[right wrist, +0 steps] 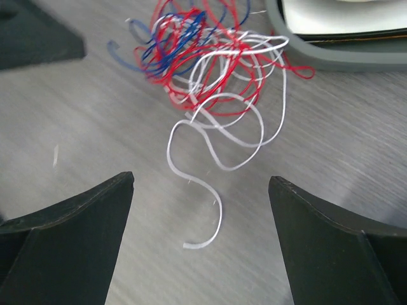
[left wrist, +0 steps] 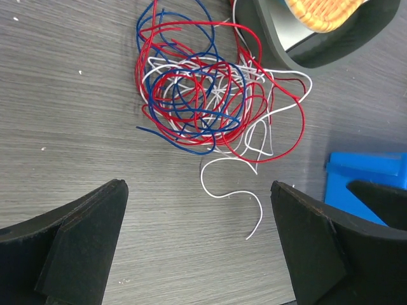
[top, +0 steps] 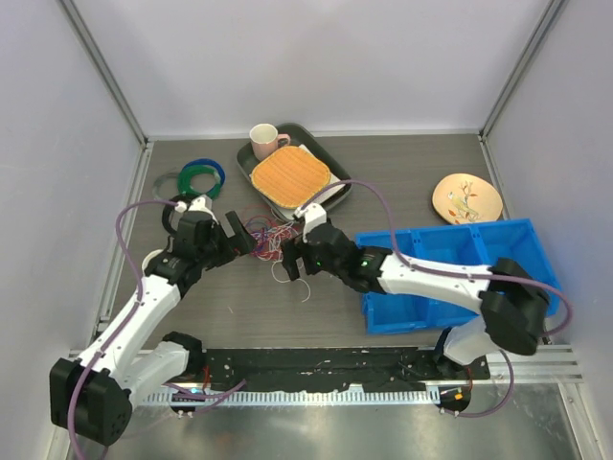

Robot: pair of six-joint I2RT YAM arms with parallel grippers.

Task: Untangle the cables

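The cables lie as one tangled ball of thin red, blue and white strands on the grey table, between the two grippers. In the left wrist view the tangle sits ahead of the open jaws, with a loose white end trailing toward them. In the right wrist view the tangle is ahead and a white tail curls between the open jaws. My left gripper is open and empty just left of the tangle. My right gripper is open and empty just right of it.
A dark tray with an orange woven mat and a pink mug stands just behind the tangle. Thick ring coils lie at the back left. A blue bin sits at the right, a flowered plate behind it.
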